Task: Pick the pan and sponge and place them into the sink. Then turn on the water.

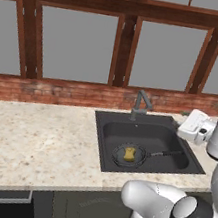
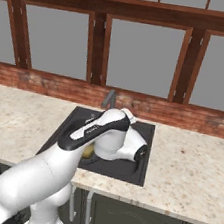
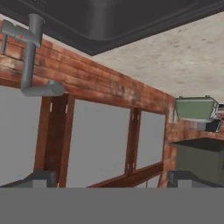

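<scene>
Sitting in the sink (image 1: 105, 130), just right of centre in the left base view, the pan (image 1: 122, 157) lies flat on the basin floor with the sponge (image 1: 130, 154) resting inside it. The pan's thin handle runs off to the right, toward the basin's right wall. Behind the basin, at its back rim, the faucet (image 1: 141, 104) stands with its angular spout reaching over the sink; I see no stream under it.

At the right edge of that same view the white hand hovers above the sink's right rear corner, over the counter (image 1: 34, 143), apart from pan and sponge alike. The gripper (image 3: 112, 178) is seen from the hand's own camera: two dark fingertips (image 3: 38, 178) rise at the lower left and lower right of that frame, standing wide apart with nothing between them. That view is rolled over, so the sink's dark rim hangs along the top, the faucet drops from the upper left, and the brick wall (image 3: 109, 85) and window frames run across the middle. At the right of the frame is a green box (image 3: 195, 108) by the wall.

From the right base view the arm's elbow arches over the basin and covers most of it; a bit of yellow shows beneath it.
</scene>
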Robot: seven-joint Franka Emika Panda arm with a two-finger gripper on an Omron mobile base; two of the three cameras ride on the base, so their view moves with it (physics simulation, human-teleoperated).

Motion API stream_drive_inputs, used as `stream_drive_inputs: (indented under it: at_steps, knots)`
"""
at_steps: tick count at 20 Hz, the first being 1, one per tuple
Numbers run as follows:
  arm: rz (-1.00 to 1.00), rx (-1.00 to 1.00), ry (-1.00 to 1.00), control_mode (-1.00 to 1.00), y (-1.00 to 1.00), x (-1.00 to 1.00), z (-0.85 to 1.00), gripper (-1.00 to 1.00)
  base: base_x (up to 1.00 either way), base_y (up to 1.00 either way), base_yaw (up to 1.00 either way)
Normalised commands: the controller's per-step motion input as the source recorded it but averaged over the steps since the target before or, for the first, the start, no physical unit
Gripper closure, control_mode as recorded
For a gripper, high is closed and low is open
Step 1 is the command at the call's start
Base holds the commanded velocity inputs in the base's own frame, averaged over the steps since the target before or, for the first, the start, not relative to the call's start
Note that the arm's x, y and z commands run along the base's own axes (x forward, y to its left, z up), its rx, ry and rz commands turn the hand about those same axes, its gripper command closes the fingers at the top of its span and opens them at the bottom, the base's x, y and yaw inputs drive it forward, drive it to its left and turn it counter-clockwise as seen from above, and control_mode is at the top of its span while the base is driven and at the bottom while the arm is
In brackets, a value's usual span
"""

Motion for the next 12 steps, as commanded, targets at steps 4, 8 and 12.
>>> stream_drive_inputs:
  at_steps: [4, 8, 12]
  knots:
    - [0.03, 0.02, 0.03, -1.0, -0.04, 0.24, -0.05, -1.0, 0.0, 0.0, 0.0]
    - [0.0, 0.0, 0.02, -1.0, -0.1, 0.26, -0.09, -1.0, 0.0, 0.0, 0.0]
    - [0.0, 0.0, 0.04, -1.0, 0.0, 0.65, -0.21, -1.0, 0.0, 0.0, 0.0]
